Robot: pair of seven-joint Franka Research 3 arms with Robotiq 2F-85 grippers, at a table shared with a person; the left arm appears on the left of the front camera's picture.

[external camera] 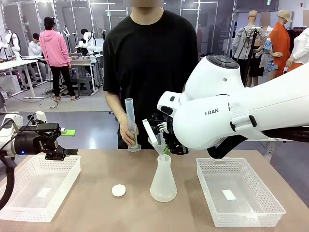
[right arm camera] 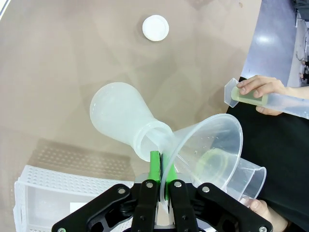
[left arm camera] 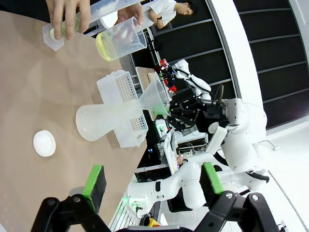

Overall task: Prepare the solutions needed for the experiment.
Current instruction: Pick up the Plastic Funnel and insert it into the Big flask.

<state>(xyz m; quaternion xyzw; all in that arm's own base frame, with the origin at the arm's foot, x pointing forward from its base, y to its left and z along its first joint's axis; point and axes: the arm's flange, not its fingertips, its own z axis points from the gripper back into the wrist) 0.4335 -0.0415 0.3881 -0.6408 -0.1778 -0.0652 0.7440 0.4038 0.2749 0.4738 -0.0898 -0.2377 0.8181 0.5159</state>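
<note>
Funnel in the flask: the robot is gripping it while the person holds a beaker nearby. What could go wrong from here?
1. The robot's right hand pinches the funnel only at its thin rim; a slip could tilt it and perhaps tip the flask.
2. The person's beaker holds pale yellow liquid; a pour that misses the funnel might wet the table or the hand's pads.

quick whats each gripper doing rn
left gripper: open, holding nothing
right gripper: shut on the funnel
</note>
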